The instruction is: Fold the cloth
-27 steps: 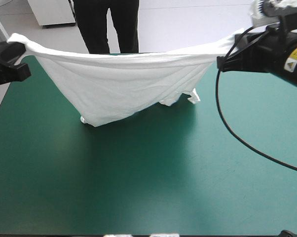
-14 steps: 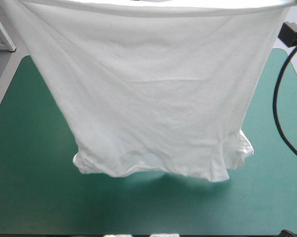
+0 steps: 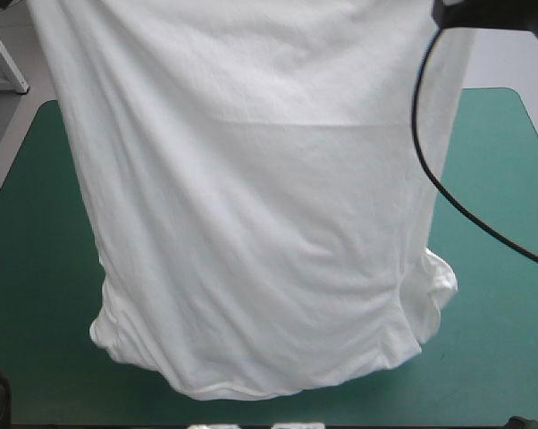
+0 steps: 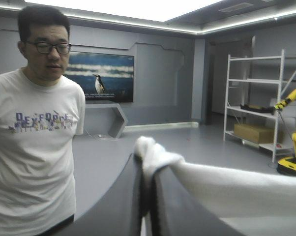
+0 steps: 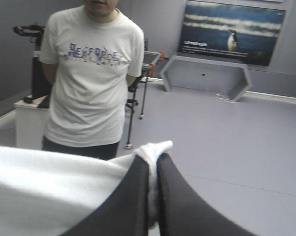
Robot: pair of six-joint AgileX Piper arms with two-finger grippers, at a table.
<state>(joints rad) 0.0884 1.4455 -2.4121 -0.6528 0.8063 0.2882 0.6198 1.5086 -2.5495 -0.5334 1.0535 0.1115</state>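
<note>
The white T-shirt (image 3: 251, 197) hangs like a wide curtain over the teal-green table (image 3: 37, 268), held by its upper edge above the high view's frame. Its bunched lower hem (image 3: 242, 386) with a sleeve (image 3: 437, 286) reaches down near the table's front edge. Whether the hem touches the cover I cannot tell. My left gripper (image 4: 147, 164) is shut on a white corner of the T-shirt (image 4: 155, 152), raised level into the room. My right gripper (image 5: 153, 167) is shut on the other corner (image 5: 153, 150); only part of its dark body (image 3: 497, 11) shows in the high view.
Bare teal-green cover shows to the left of the hanging T-shirt and to its right (image 3: 501, 179). The T-shirt hides the middle and far part of the table from the high view.
Both grippers rose out of the high view with the T-shirt. The T-shirt went from a sagging band at the far edge to a tall hanging sheet, its hem now near the front edge.
</note>
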